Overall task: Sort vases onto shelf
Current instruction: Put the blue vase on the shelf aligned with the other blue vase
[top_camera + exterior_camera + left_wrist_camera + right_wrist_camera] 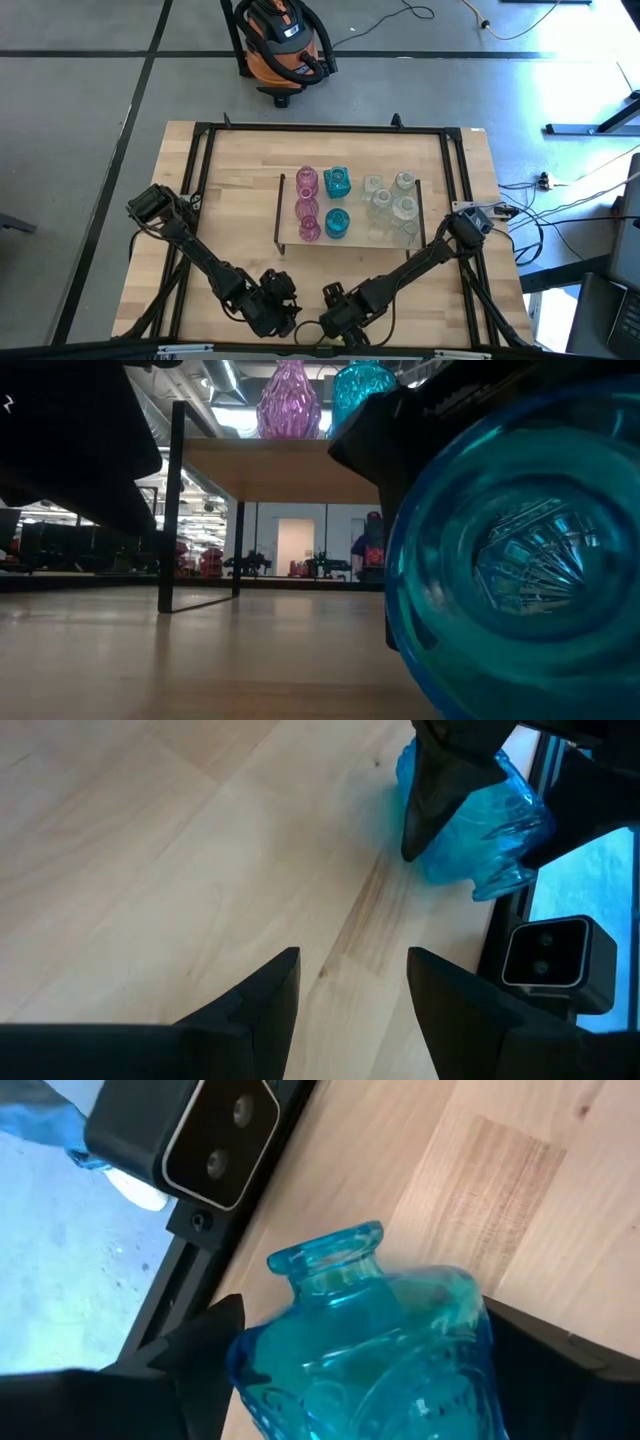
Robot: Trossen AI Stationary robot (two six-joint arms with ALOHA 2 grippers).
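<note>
Right pincer (350, 1370) sits at the near edge of the light-wood counter (240, 170), fingers spread wide w/ a translucent teal-blue glass vase (370, 1350) lying on its side between them; whether the pads are actually pressing the glass, can't tell, looks more like bracketing than a firm hold. Left pincer (345, 995) is just beside it, to the left, part-open & holding nothing. Low light-wood shelf w/ thin dark end brackets (290, 243) is mid-counter, already carrying pink vases (307, 205) on its left, teal ones (337, 200) in the middle, clear ones (393, 205) on the right. Risks: vase is bulbous & smooth, so if the fingers close off-centre it prob squirts out & rolls; it's right by the black counter frame (205, 1245), so a roll toward the near edge could drop it off. It's lying down, so lifting as-is means it arrives tilted & could topple into the tightly packed teal row. The two arms are close together, so a swing by either could clip the other.
</note>
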